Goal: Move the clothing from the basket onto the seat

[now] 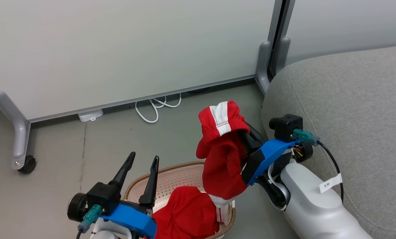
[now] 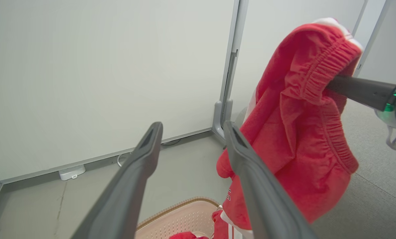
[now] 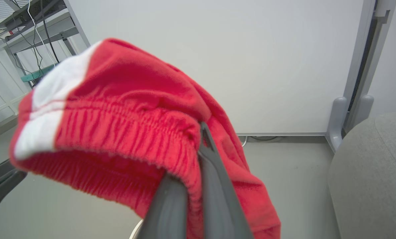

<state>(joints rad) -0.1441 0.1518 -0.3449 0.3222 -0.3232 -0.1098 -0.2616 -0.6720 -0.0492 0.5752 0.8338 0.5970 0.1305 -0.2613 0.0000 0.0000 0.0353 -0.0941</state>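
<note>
My right gripper is shut on the elastic waistband of a red garment with a white stripe. This piece of clothing hangs lifted over the basket's right end, just left of the seat, a grey sofa. More red clothing lies in the cream basket. Over the basket's left part my left gripper stands open with nothing between its fingers. In the left wrist view the hanging garment is just right of the open left gripper, and the basket lies below.
A white partition panel on grey legs with a caster closes off the back. A white cable and a small white box lie on the grey floor beneath it. A shelf with cables stands far left.
</note>
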